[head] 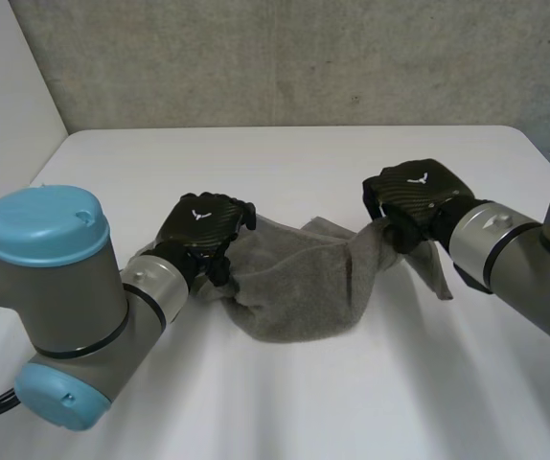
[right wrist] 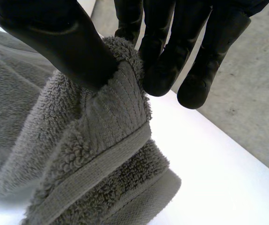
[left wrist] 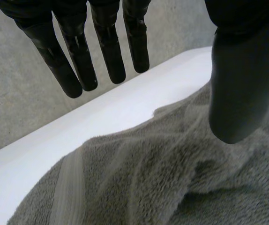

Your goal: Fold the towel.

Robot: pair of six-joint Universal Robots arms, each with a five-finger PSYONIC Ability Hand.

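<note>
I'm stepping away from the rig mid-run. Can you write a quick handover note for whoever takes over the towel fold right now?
Left hand: open, fingers straight above the left end of the towel, thumb over the cloth, no grip.
Right hand: shut on the towel, pinching a hemmed edge at its right end between thumb and fingers, with that end raised.
Towel: bunched in a crumpled heap on the table, between the hands.
Done: no neat fold yet.
Left: the left hand probably needs a grip, then spread the towel flat and fold it.
</note>
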